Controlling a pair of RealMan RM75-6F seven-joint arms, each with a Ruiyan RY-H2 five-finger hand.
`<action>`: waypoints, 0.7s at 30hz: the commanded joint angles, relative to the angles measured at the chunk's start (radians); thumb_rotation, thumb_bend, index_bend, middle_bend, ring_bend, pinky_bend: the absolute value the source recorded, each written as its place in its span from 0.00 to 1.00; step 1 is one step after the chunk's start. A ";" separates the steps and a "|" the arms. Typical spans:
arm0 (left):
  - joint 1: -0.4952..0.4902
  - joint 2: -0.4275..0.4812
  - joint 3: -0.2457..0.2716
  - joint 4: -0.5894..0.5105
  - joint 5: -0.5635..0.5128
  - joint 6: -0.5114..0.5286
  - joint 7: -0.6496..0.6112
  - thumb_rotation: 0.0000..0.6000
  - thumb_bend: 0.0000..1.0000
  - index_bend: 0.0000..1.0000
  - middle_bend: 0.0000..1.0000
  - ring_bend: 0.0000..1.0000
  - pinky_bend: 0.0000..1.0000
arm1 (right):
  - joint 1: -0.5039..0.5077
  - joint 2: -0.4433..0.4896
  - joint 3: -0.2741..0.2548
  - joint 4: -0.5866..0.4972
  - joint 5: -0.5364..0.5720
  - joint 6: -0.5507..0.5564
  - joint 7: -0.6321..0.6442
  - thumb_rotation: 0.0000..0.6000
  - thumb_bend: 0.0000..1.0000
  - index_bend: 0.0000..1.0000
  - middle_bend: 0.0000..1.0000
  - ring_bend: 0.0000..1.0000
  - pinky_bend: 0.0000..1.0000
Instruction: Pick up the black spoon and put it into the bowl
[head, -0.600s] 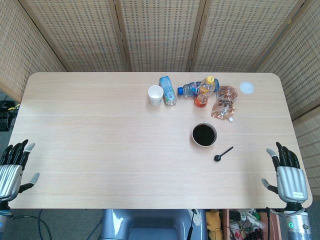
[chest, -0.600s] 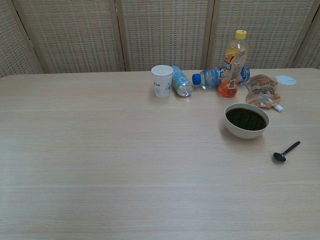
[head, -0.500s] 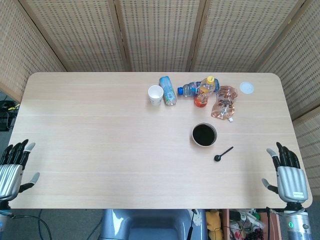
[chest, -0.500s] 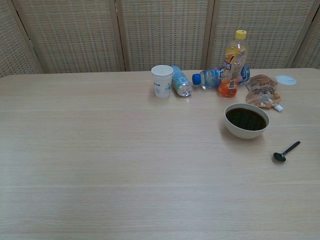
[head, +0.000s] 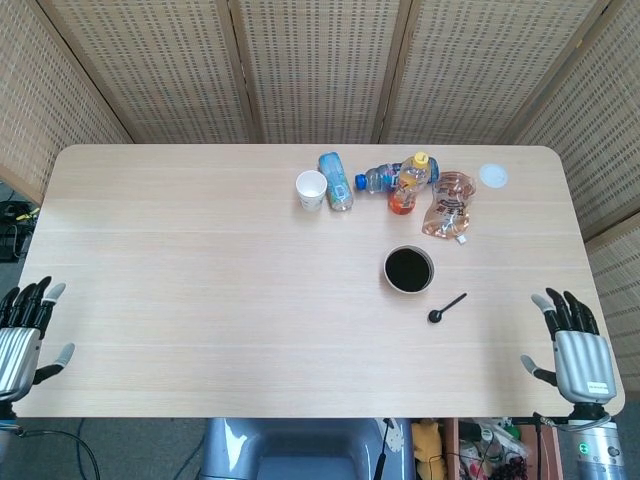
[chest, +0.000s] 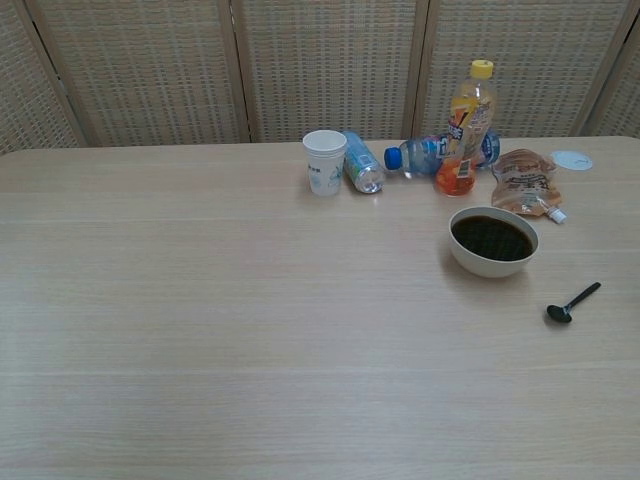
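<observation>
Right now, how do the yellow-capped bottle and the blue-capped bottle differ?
The yellow-capped bottle stands upright; the blue-capped bottle lies on its side. The yellow-capped one holds orange liquid at its base; the blue-capped one looks clear. The blue-capped one is partly hidden behind the yellow-capped one. Both are plastic and sit at the table's far edge.

Each robot hand (head: 578, 352) has black fingers, silver metal back.

Counter (head: 200, 280): pale wood grain. Spoon (head: 446, 308): black. Bowl (chest: 493, 243): cream outside, dark inside. Paper cup (chest: 325, 161): white. Upright bottle (chest: 466, 128): yellow cap, orange liquid.
</observation>
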 joint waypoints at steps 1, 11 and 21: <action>0.000 0.003 -0.002 0.000 -0.002 0.002 0.001 1.00 0.32 0.00 0.00 0.00 0.00 | 0.014 0.014 0.000 -0.005 -0.008 -0.024 0.020 1.00 0.17 0.17 0.32 0.29 0.42; -0.001 0.013 -0.006 -0.001 -0.010 0.000 0.005 1.00 0.32 0.00 0.00 0.00 0.00 | 0.132 0.101 -0.004 -0.040 -0.001 -0.268 0.176 1.00 0.36 0.18 0.79 0.86 0.86; -0.007 0.020 -0.012 0.001 -0.026 -0.010 0.009 1.00 0.32 0.00 0.00 0.00 0.00 | 0.296 0.133 -0.005 -0.021 0.038 -0.571 0.296 1.00 0.64 0.18 0.90 0.96 0.96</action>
